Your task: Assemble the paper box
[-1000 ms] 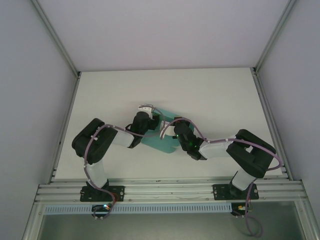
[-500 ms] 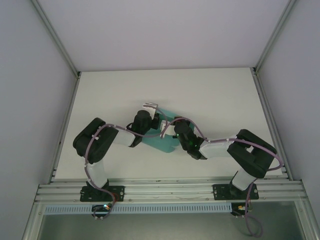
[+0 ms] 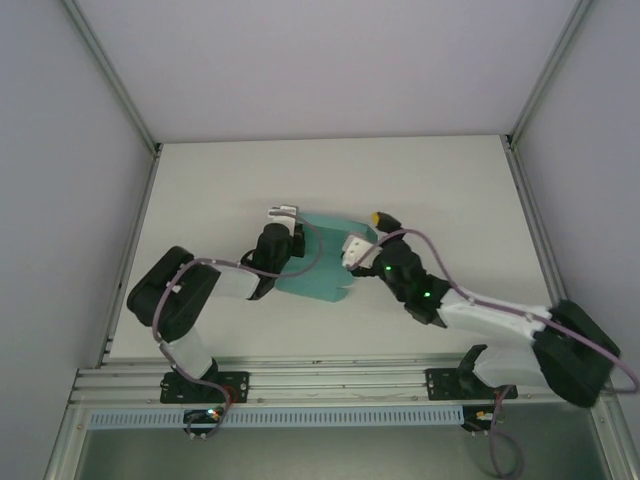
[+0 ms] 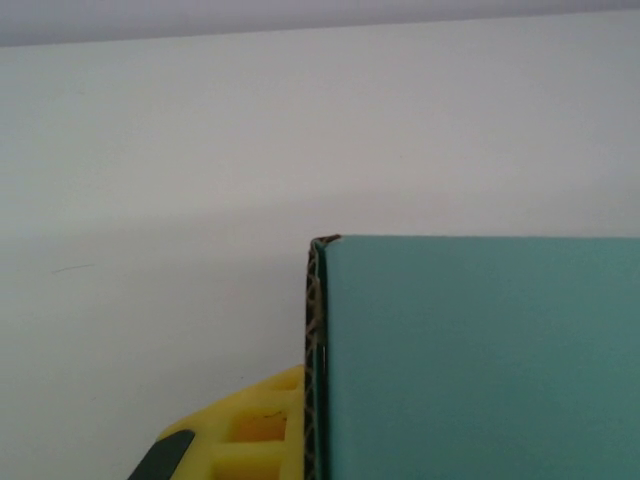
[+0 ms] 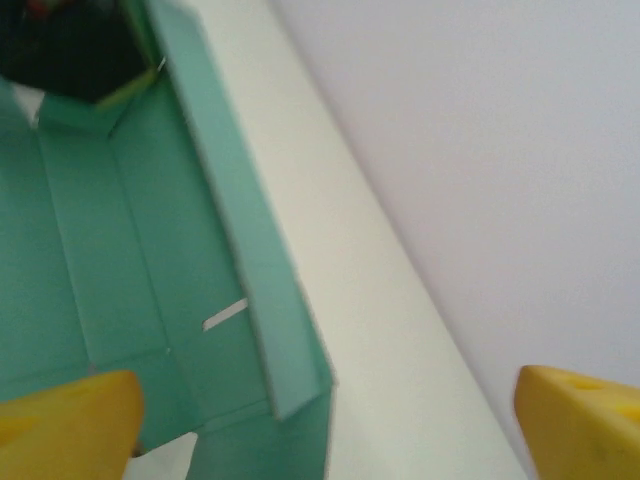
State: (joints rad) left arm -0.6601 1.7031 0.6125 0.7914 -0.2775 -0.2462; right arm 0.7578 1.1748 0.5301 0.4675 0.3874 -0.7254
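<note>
So, box: teal-green card paper box, half-folded, between the fingers.
Left gripper: clamped on upright wall.
Right gripper: spread wide beside flap.
Advice: pinch flap squarely, fold along crease.

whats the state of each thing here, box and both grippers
box: partly folded, one side wall raised, top open
left gripper: at the box's edge, one yellow finger beside the card; clamped on the wall
right gripper: open, fingers wide apart over the box's corner
</note>
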